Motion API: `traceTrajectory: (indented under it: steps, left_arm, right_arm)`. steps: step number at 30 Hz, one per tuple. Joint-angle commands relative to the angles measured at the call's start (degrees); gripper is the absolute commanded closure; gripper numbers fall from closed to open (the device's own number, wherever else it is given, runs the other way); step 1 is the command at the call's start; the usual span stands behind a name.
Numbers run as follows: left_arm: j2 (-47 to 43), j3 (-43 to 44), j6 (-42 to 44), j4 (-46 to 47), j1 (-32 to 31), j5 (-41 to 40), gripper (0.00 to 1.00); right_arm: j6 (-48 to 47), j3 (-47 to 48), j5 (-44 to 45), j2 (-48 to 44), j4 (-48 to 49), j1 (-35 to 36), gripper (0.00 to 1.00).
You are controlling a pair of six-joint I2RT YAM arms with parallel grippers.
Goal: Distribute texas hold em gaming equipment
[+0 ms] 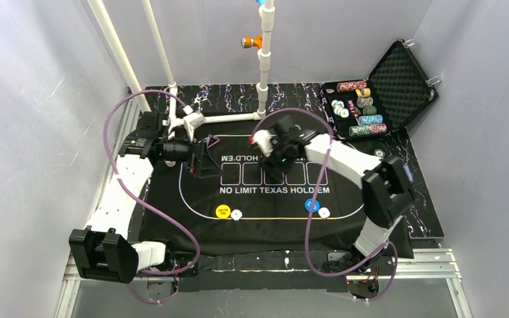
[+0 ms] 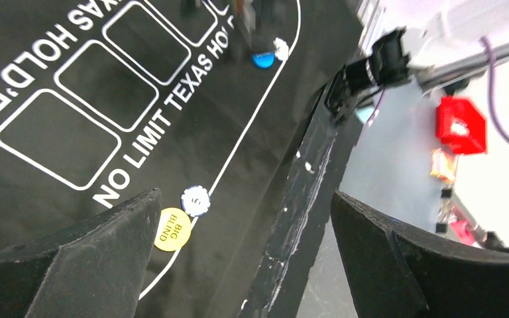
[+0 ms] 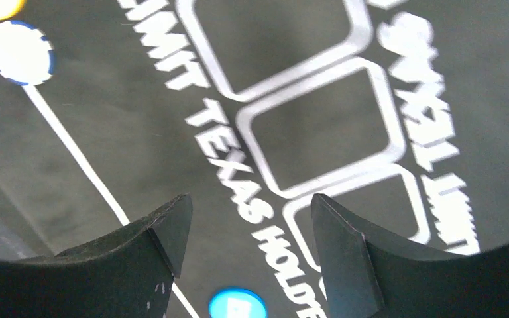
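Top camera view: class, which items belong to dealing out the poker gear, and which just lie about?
Job: yellow BIG BLIND button, blue button, two white chips, chip stacks, black mat, foam-lined case.
Lying about: white pipe frame.

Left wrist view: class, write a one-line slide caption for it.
Left gripper, jaws wide open, hovers over the black mat near the yellow Big Blind disc and a white chip beside it.
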Motion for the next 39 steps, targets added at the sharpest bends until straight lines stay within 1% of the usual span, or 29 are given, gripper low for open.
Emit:
traceTrajectory:
  steps: [1, 3, 4, 7, 8, 9, 10, 11, 13, 15, 18, 20, 26, 32, 39]
  left_arm:
    - [0.9, -2.1, 5.0, 0.5, -9.0, -11.5, 0.02]
    - [1.5, -2.9, 5.8, 1.1, -12.4, -15.9, 0.02]
    - [1.8, -3.1, 5.9, 1.5, -13.5, -17.0, 0.02]
    - [3.1, -3.2, 6.1, 1.6, -14.0, -17.8, 0.02]
    - [3.3, -3.2, 6.2, 1.8, -14.1, -18.2, 0.02]
    - [3.6, -3.3, 6.2, 1.9, -14.1, -18.4, 0.02]
    - [3.8, -3.4, 6.2, 2.0, -14.1, -18.4, 0.02]
    - [4.0, -3.5, 6.1, 2.3, -14.1, -18.3, 0.02]
    - [4.3, -3.8, 5.7, 2.9, -14.1, -17.9, 0.02]
    - [4.6, -4.1, 5.3, 3.6, -14.1, -17.7, 0.02]
    - [5.2, -4.1, 4.8, 4.1, -14.1, -17.3, 0.02]
    - [5.4, -3.9, 4.7, 4.2, -14.1, -17.3, 0.02]
    - [6.0, -3.6, 4.5, 4.2, -14.1, -17.8, 0.02]
    - [6.8, -2.9, 4.0, 4.1, -14.1, -17.8, 0.03]
    - [7.3, -2.5, 3.7, 4.1, -14.1, -18.0, 0.02]
  right_arm:
    - [0.7, -2.9, 0.4, -9.6, 1.3, -12.7, 0.24]
    - [0.8, -4.1, -0.4, -11.8, 1.4, -19.3, 0.23]
    - [0.7, -3.9, -0.4, -12.3, -0.4, -22.5, 0.23]
    - [-0.5, -2.8, -1.9, -12.7, -4.9, -34.9, 0.23]
    - [-1.6, -2.7, -1.9, -12.6, -5.9, -37.4, 0.23]
    - [-2.6, -2.3, -2.0, -12.3, -6.9, -42.2, 0.23]
    - [-3.9, -1.8, -2.2, -11.6, -8.0, -44.4, 0.23]
    - [-5.2, -0.5, -2.1, -10.6, -9.3, -48.8, 0.23]
    - [-7.1, 1.7, -1.1, -8.0, -11.1, -53.5, 0.23]
    - [-8.3, 4.0, 0.1, -5.1, -11.8, -56.7, 0.23]
    - [-8.7, 6.2, 3.7, -0.8, -10.1, -59.6, 0.24]
    - [-8.9, 8.1, 4.4, 2.0, -9.1, -61.0, 0.24]
    - [-9.6, 13.0, 5.6, 9.6, -7.3, -61.8, 0.24]
    - [-9.8, 15.6, 6.5, 13.5, -5.7, -61.8, 0.22]
    - [-10.1, 16.4, 6.2, 16.3, -5.0, -62.2, 0.24]
